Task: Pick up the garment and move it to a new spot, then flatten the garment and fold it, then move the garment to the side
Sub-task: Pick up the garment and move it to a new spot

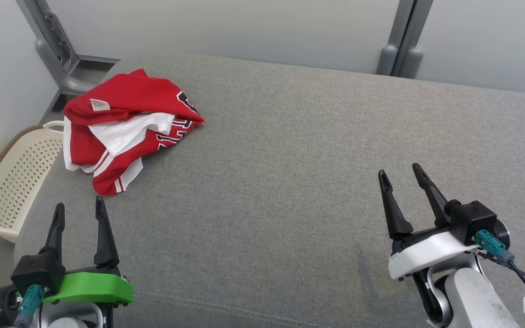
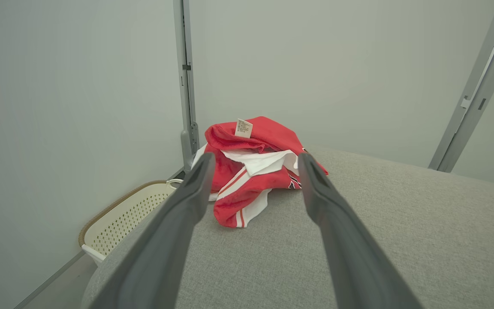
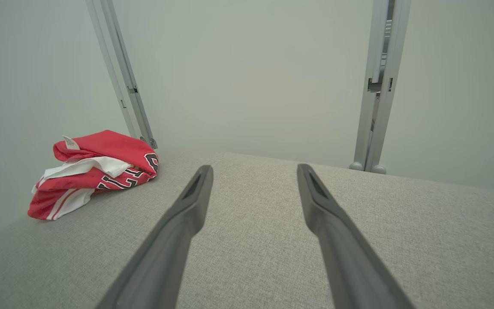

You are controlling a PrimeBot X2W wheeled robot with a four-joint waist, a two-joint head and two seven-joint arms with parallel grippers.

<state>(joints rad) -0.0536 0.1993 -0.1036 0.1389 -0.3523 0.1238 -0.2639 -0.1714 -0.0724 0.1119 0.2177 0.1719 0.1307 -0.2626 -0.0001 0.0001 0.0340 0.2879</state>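
A red and white garment [image 1: 126,127] with dark lettering lies crumpled in a heap at the far left of the grey padded surface [image 1: 290,182]. Its care label faces up. My left gripper [image 1: 80,204] stands open at the near left, a short way in front of the heap, nothing between its fingers. In the left wrist view the garment [image 2: 255,167] sits straight ahead between the fingertips of the left gripper [image 2: 255,165]. My right gripper [image 1: 400,173] is open at the near right, far from the cloth. In the right wrist view the garment [image 3: 97,171] lies off to the left of the right gripper [image 3: 254,174].
A cream perforated laundry basket [image 1: 12,177] stands on the floor beside the left edge of the surface. Grey metal posts [image 1: 399,45] rise behind the far edge, against pale walls. The wide grey surface stretches between the grippers and to the right.
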